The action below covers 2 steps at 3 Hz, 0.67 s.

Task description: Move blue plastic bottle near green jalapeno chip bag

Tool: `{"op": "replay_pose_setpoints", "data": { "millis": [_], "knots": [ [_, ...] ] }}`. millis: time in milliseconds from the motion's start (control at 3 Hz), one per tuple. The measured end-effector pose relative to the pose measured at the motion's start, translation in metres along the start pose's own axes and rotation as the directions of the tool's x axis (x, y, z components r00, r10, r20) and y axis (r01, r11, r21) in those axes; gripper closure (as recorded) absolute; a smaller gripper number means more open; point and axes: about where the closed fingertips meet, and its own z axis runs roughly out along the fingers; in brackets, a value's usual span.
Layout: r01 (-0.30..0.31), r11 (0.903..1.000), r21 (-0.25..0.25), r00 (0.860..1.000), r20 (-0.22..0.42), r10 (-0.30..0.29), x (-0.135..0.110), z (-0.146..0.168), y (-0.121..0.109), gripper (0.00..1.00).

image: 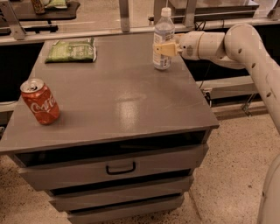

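Observation:
The blue plastic bottle (163,30), clear with a white cap and a pale label, stands upright at the far right edge of the grey table top (122,96). My gripper (165,49) reaches in from the right and is shut around the bottle's middle, with a tan finger (162,49) across its front. The bottle's base is at the table surface. The green jalapeno chip bag (71,50) lies flat at the far left corner of the table, well to the left of the bottle.
A red Coca-Cola can (40,101) stands near the front left edge. The table is a drawer cabinet with a handle (120,168) at the front. A rail and posts (124,13) run behind the table. My white arm (245,48) spans the right side.

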Motion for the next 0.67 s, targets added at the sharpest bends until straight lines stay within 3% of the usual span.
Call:
{"op": "replay_pose_setpoints", "data": {
  "millis": [667],
  "knots": [
    [-0.004, 1.0, -0.008, 1.0, 0.027, 0.004, -0.0077, 0.0086, 0.0037, 1.0]
  ]
}}
